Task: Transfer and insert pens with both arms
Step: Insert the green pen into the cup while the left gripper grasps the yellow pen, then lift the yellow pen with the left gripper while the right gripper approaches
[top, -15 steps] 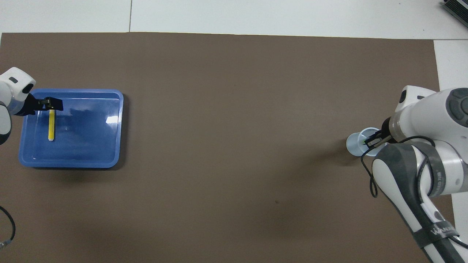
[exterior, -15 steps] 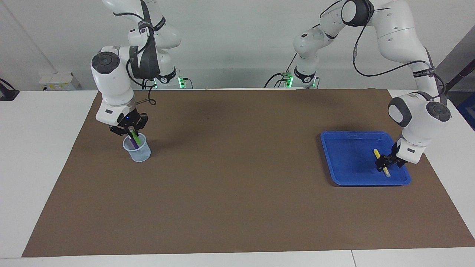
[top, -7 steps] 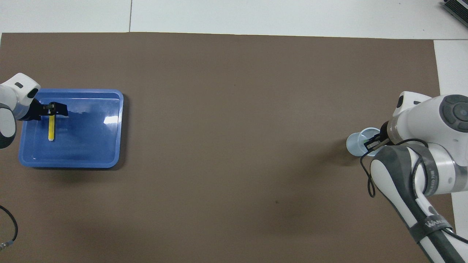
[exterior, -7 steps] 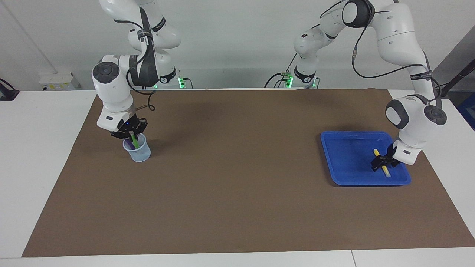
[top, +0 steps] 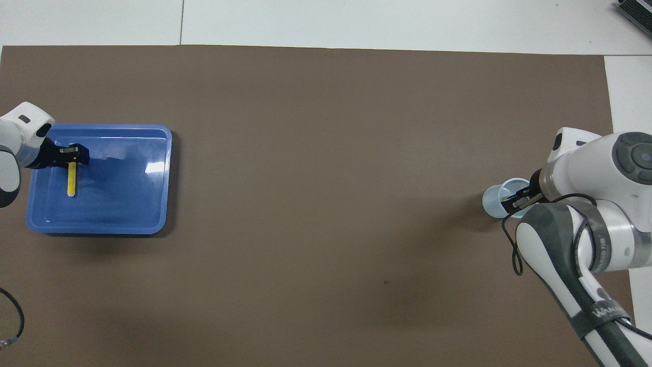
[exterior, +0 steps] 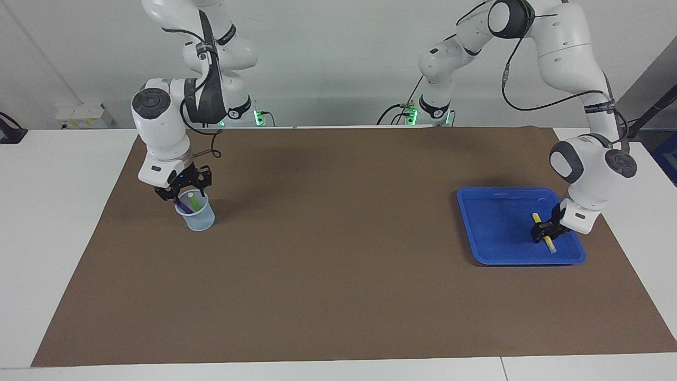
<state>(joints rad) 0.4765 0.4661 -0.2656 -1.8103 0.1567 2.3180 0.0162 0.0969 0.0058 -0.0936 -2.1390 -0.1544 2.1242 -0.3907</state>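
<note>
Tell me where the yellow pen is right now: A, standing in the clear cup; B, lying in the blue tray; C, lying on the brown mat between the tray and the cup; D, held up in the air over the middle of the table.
B: the yellow pen lies in the blue tray, with the left gripper down at it.

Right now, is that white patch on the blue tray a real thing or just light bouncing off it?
Just glare: in the overhead view the blue tray shows a bright reflection on its floor; in the facing view only faint streaks sit by its rim.
</note>
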